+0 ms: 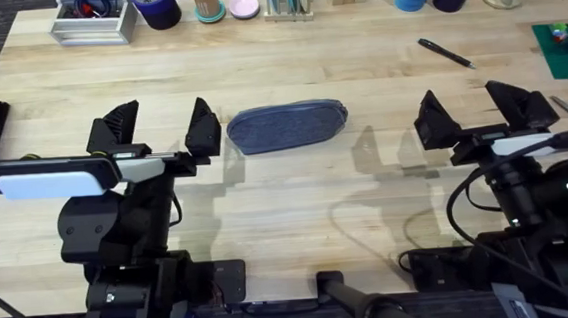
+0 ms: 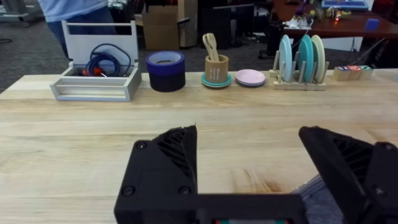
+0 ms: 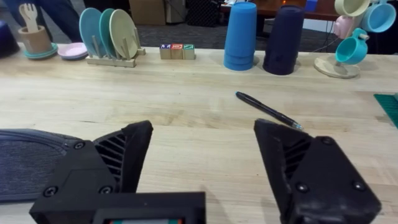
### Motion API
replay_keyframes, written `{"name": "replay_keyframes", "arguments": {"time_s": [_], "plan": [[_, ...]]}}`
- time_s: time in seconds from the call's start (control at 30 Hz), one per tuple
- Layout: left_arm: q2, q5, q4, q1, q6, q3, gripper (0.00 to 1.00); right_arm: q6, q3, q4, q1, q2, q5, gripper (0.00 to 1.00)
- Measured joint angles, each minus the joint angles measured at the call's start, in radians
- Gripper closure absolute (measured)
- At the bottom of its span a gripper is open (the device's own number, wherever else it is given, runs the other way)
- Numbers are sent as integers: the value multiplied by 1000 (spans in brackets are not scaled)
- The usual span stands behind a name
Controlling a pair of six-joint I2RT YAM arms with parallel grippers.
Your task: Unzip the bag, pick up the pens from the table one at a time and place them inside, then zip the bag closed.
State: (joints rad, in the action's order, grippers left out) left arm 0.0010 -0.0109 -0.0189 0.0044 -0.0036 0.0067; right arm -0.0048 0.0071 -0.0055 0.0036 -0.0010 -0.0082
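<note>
Two spread claws, a zipped bag between them, one pen farther back.

The left claw [image 1: 162, 130] and right claw [image 1: 474, 114] hover wide apart, holding nothing, over the worktop [image 1: 297, 208]. The bag [image 1: 286, 125] lies flat just beside the left claw. The pen [image 1: 445, 52] lies well beyond the right claw.

Letters on the small wooden blocks at the back of the table

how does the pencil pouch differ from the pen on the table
The pouch is broad, oblong, blue-grey fabric; the pen is a thin black stick. The pouch lies near the table's middle between the two claws, lengthwise across; the pen lies farther back to the right, at a slant. Both rest flat on the wood, untouched.
</note>
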Motion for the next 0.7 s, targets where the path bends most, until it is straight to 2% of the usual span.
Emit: {"name": "replay_keyframes", "arguments": {"time_s": [0.53, 0.7], "plan": [[0, 0, 1, 0, 0, 0, 6, 0, 0, 26, 0, 0, -4, 5], [0, 0, 58, 0, 0, 0, 8, 0, 0, 81, 0, 0, -8, 6]]}}
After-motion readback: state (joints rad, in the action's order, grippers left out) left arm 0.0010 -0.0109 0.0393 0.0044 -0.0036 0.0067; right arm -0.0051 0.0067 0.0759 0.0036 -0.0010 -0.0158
